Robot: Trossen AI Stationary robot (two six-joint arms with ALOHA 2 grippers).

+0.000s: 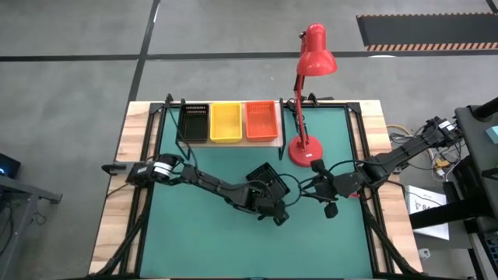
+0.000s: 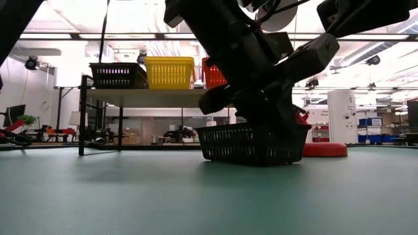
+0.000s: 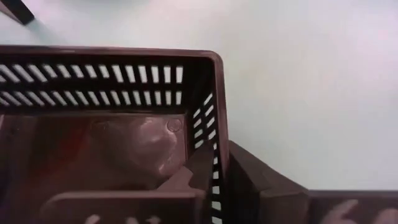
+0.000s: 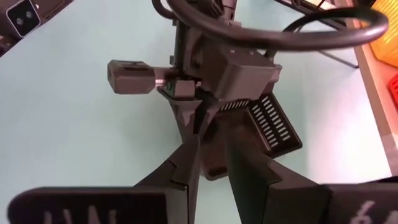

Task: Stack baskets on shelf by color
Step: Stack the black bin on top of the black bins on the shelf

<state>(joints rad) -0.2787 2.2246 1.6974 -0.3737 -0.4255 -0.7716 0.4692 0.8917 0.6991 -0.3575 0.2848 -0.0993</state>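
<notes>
Fingers of my left gripper (image 1: 268, 204) pinched one wall of the black plastic mesh basket (image 1: 263, 183) on the green counter (image 1: 194, 241), shelf (image 1: 272, 140) lying beyond; right gripper's (image 1: 317, 187) fingers I couldn't tell.

A red desk lamp (image 1: 306, 93) stands on the green table (image 1: 187, 241), apparently unlit.

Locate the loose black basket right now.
High view: the black basket sits mid-table on the green mat, under the left gripper, in front of the shelf.
</notes>
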